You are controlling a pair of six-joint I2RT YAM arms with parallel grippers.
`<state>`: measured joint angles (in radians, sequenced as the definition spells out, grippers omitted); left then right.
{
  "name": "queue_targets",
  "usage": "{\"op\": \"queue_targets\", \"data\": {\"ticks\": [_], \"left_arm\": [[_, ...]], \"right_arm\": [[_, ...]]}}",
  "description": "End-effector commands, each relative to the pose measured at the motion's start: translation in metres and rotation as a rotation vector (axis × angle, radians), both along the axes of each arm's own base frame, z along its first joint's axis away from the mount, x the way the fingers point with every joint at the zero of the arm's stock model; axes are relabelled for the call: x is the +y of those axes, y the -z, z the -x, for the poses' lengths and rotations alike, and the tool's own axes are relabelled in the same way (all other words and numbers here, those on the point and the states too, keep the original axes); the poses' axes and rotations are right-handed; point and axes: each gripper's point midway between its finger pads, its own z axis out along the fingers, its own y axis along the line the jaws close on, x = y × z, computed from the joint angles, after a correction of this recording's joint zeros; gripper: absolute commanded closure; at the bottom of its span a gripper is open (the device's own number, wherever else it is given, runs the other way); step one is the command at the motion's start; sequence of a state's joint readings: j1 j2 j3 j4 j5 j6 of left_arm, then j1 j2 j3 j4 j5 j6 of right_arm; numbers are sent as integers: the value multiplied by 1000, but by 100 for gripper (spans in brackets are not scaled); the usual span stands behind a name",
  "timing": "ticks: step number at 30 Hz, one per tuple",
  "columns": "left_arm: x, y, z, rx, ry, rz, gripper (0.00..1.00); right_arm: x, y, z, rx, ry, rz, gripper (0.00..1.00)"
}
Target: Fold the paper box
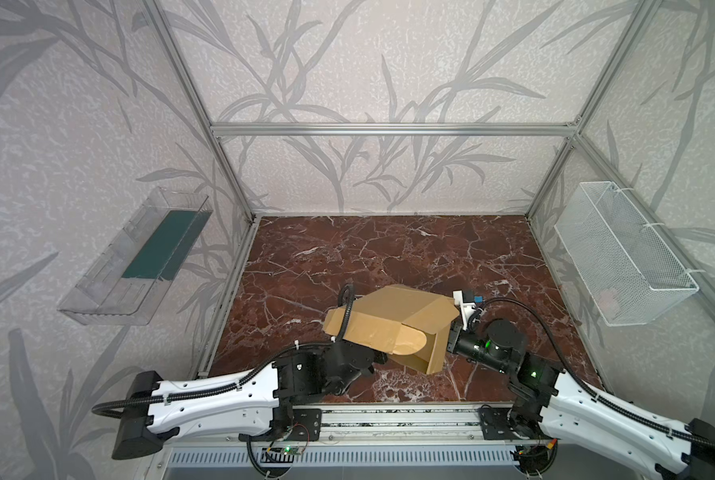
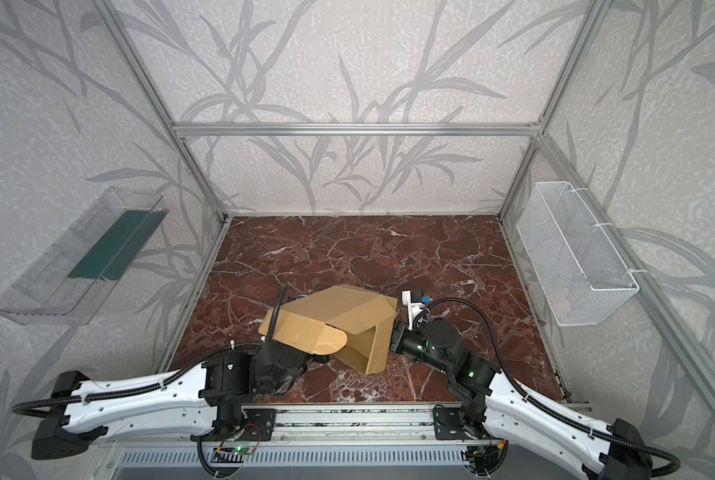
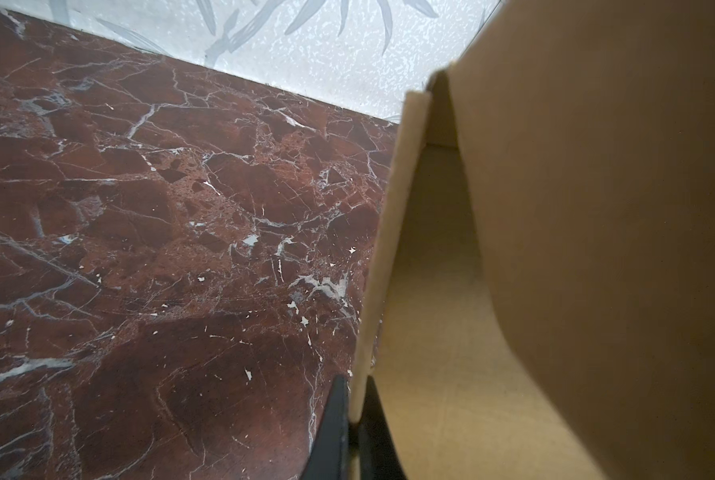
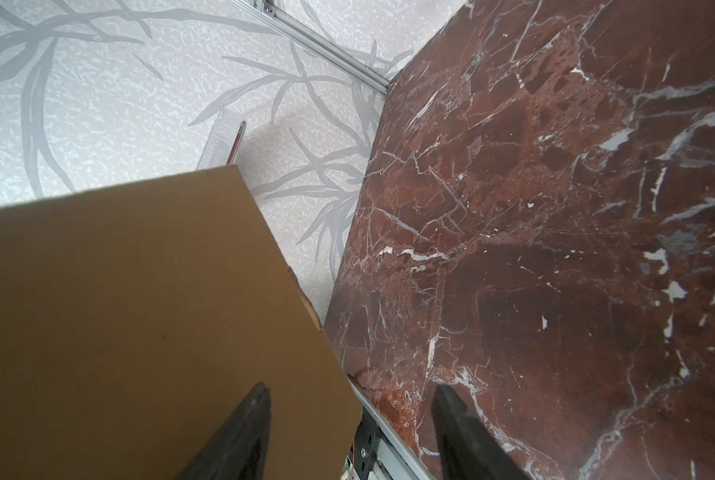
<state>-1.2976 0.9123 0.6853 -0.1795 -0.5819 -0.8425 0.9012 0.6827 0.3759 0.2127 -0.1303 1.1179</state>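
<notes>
Risk first: the paper box (image 1: 389, 316) is hanging clear of the marble table (image 1: 389, 249), only half-formed, and the left gripper (image 3: 355, 386) is carrying it by one thin wall edge alone. That is a small bite on springy cardboard. A push from the far side could be twisting the panel out from between the fingers, or creasing the wall where it is pinched. The rounded tab (image 1: 409, 341) is poking out loose just beyond the left gripper's wrist, and I am judging it could be snagging or bending the wrong way if the walls are closed before it is tucked. The end wall on the right gripper's side is standing open too, so an off-centre press may be skewing the whole shell rather than folding it.

Now the grippers. The left one is clamping tight on that wall edge, both fingers (image 3: 335, 419) flat against the board, with the rest of the box rising away beyond its tips. The right gripper (image 4: 350, 388) is standing with its jaws well apart, holding nothing. The box's outer panel is lying at one finger's side, its edge running into the gap. Whether that finger is actually touching the board, I cannot be sure from this angle.
</notes>
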Motion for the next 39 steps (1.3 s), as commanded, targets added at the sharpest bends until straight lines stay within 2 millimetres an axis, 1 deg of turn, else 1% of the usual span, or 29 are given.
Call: {"op": "queue_targets", "data": {"ticks": [1,2,3,5,8,9,11,15,19,21,24,27,32,39], "left_arm": [[29,31,-7,4,-85,-189,100],[32,31,-7,7,-92,-190,100],[34,31,-6,12,-95,-191,100],[41,35,-5,33,-109,-212,100],[51,47,0,86,-121,-255,100],[55,53,1,113,-128,-274,100],[62,66,6,170,-133,-313,100],[83,95,19,299,-169,-390,100],[97,117,29,409,-185,-415,100],[101,133,34,472,-187,-419,100],[101,155,39,553,-187,-412,100],[101,168,40,592,-197,-417,100],[98,180,37,641,-205,-448,100],[89,181,27,654,-206,-448,100]], "right_arm": [[-3,-29,7,-37,-12,-15,38],[-11,-22,3,-19,23,25,38],[-21,-11,0,19,62,69,38],[-42,3,-6,86,138,107,37],[-75,21,-12,165,245,164,37],[-88,25,-14,182,284,186,37],[-107,31,-16,208,340,214,37],[-127,35,-18,243,377,234,37],[-131,30,-23,262,364,204,36],[-129,29,-25,266,353,200,36],[-124,29,-27,268,323,191,37],[-118,32,-28,276,292,186,36],[-114,37,-27,285,260,192,37],[-109,41,-28,284,232,192,36]]}}
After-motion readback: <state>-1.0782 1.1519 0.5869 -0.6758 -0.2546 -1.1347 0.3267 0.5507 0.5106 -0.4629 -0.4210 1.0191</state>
